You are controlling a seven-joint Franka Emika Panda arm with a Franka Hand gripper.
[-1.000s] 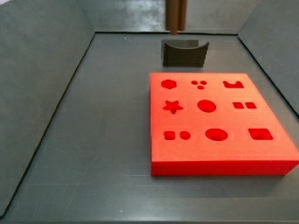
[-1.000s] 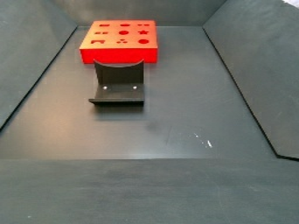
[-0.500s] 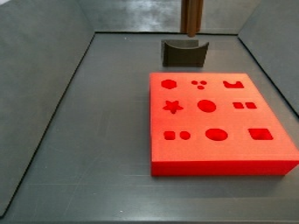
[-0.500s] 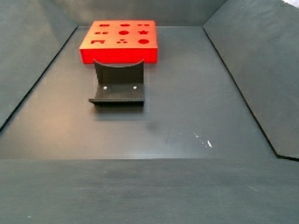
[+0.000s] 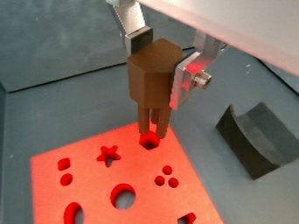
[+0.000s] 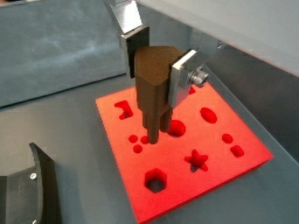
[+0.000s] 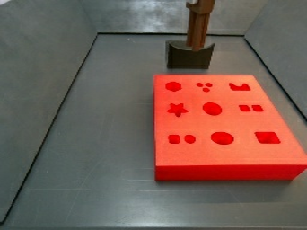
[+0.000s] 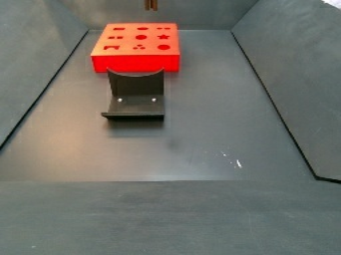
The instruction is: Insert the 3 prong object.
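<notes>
My gripper (image 5: 162,66) is shut on the 3 prong object (image 5: 149,83), a brown hexagonal stick ending in thin prongs (image 5: 152,129). It hangs upright above the red board (image 5: 87,179), prongs down and clear of the surface. In both wrist views the silver fingers (image 6: 181,74) clamp its upper sides. The board's three small round holes (image 5: 167,179) lie close to the prong tips. In a side view the object (image 7: 198,22) shows at the far end, above the board (image 7: 234,126). Only its tip (image 8: 151,3) shows in a side view.
The board has several shaped holes, among them a star (image 5: 107,156) and a hexagon (image 7: 174,86). The dark fixture (image 7: 188,56) stands on the floor right behind the board, also seen in a wrist view (image 5: 257,136). Grey walls enclose the floor.
In the side view the brown object has moved to the right and come lower, toward the fixture and the far end of the board.
</notes>
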